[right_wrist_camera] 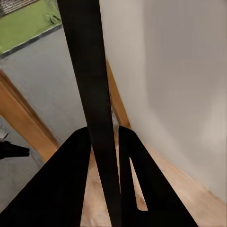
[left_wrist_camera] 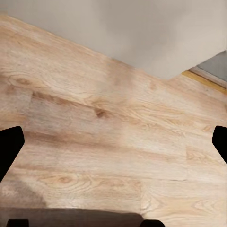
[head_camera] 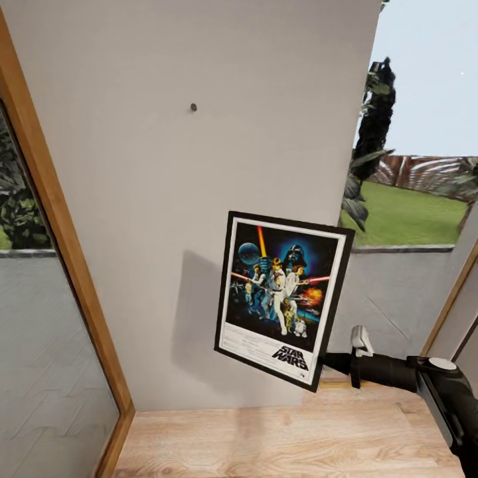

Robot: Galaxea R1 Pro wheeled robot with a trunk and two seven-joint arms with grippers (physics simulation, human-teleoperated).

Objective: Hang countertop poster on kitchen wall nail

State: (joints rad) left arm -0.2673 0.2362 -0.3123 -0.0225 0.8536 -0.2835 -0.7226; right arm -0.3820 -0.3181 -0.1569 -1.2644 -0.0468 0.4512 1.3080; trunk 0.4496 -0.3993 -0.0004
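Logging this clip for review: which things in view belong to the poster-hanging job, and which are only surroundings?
Job:
- poster, tilted, clamped at its lower corner by the right hand
- wall nail, bare, above and left of the poster
- grey wall holding the nail

Surroundings:
- wooden floor
- wooden window frame
- lawn outside
- left hand, open, over the floor

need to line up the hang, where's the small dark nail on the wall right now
In the head view the small dark nail sits high on the pale grey wall, above and left of the black-framed Star Wars poster.
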